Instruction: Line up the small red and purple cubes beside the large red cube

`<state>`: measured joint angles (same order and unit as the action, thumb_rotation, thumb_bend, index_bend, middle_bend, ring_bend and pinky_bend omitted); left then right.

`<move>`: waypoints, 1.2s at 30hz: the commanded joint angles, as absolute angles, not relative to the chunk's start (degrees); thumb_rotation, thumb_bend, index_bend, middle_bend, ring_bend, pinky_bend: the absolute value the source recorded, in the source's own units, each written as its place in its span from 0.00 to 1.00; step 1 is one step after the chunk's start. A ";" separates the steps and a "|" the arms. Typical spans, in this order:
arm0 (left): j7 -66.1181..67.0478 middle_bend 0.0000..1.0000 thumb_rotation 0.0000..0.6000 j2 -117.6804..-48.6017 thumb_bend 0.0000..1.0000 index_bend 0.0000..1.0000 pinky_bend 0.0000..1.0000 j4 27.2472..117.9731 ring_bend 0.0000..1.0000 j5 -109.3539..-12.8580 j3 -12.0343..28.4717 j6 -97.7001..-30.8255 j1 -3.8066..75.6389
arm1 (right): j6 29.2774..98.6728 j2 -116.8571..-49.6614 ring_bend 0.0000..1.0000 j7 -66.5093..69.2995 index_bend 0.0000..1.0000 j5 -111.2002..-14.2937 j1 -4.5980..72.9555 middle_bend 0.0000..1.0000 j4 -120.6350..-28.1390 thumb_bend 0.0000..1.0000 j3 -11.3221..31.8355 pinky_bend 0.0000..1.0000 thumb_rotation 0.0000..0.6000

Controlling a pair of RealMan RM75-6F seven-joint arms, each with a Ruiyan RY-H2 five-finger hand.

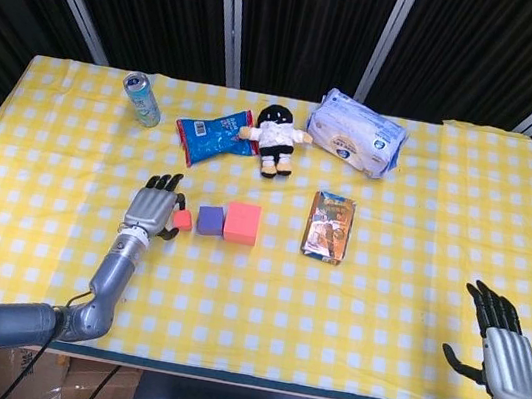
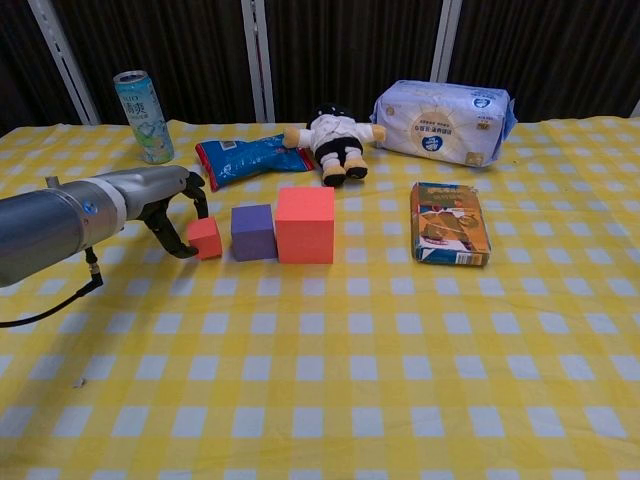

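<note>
left hand pinches the small red cube between thumb and fingers, the cube sitting at the right edge of the hand, low over the desk; contact with the cloth cannot be confirmed. small red cube lies just left of the small purple cube, a narrow gap showing between them in the chest view. small purple cube stands against the left face of the large red cube, the three forming a row running left to right. right hand hovers above the near right corner of the desk, fingers spread, holding nothing, well apart from the cubes. a card box lies right of the large red cube.
</note>
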<state>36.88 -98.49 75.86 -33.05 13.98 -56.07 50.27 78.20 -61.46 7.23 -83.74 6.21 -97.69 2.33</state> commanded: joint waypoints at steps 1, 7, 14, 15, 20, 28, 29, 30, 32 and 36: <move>37.08 0.00 1.00 -98.91 0.37 0.43 0.00 75.22 0.00 -32.71 14.09 -55.65 50.67 | 78.14 -61.45 0.00 7.23 0.00 -83.73 6.22 0.00 -97.70 0.34 2.31 0.00 1.00; 37.15 0.00 1.00 -99.77 0.37 0.42 0.00 73.75 0.00 -32.44 14.60 -55.12 51.55 | 78.08 -61.41 0.00 7.33 0.00 -83.54 6.24 0.00 -97.73 0.34 2.39 0.00 1.00; 37.41 0.00 1.00 -100.46 0.37 0.42 0.00 72.08 0.00 -32.09 14.81 -53.80 52.63 | 78.09 -61.44 0.00 7.32 0.00 -83.57 6.25 0.00 -97.72 0.34 2.40 0.00 1.00; 37.46 0.00 1.00 -100.50 0.37 0.42 0.00 71.91 0.00 -32.06 14.77 -53.52 52.77 | 78.07 -61.45 0.00 7.32 0.00 -83.53 6.25 0.00 -97.75 0.34 2.41 0.00 1.00; 37.29 0.00 1.00 -100.57 0.37 0.42 0.00 71.53 0.00 -32.16 14.76 -52.94 53.13 | 78.05 -61.45 0.00 7.24 0.00 -83.57 6.27 0.00 -97.75 0.34 2.40 0.00 1.00; 36.70 0.00 1.00 -100.52 0.37 0.41 0.00 71.75 0.00 -32.63 14.76 -52.76 53.37 | 78.25 -61.54 0.00 7.23 0.00 -83.66 6.22 0.00 -97.68 0.34 2.42 0.00 1.00; 36.67 0.00 1.00 -100.48 0.37 0.41 0.00 71.94 0.00 -32.67 14.71 -52.73 53.38 | 78.27 -61.55 0.00 7.24 0.00 -83.68 6.23 0.00 -97.68 0.34 2.44 0.00 1.00; 36.62 0.00 1.00 -100.41 0.37 0.41 0.00 72.19 0.00 -32.74 14.63 -52.71 53.37 | 78.28 -61.54 0.00 7.24 0.00 -83.68 6.23 0.00 -97.68 0.34 2.44 0.00 1.00; 36.59 0.00 1.00 -100.28 0.37 0.41 0.00 72.63 0.00 -32.86 14.42 -52.80 53.29 | 78.30 -61.55 0.00 7.26 0.00 -83.67 6.22 0.00 -97.68 0.34 2.45 0.00 1.00; 36.56 0.00 1.00 -100.10 0.37 0.41 0.00 73.28 0.00 -32.91 14.03 -52.91 53.14 | 78.36 -61.56 0.00 7.23 0.00 -83.75 6.20 0.00 -97.69 0.34 2.43 0.00 1.00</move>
<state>36.55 -100.13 73.25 -32.91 14.06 -52.90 53.16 78.36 -61.56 7.23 -83.75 6.20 -97.69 2.43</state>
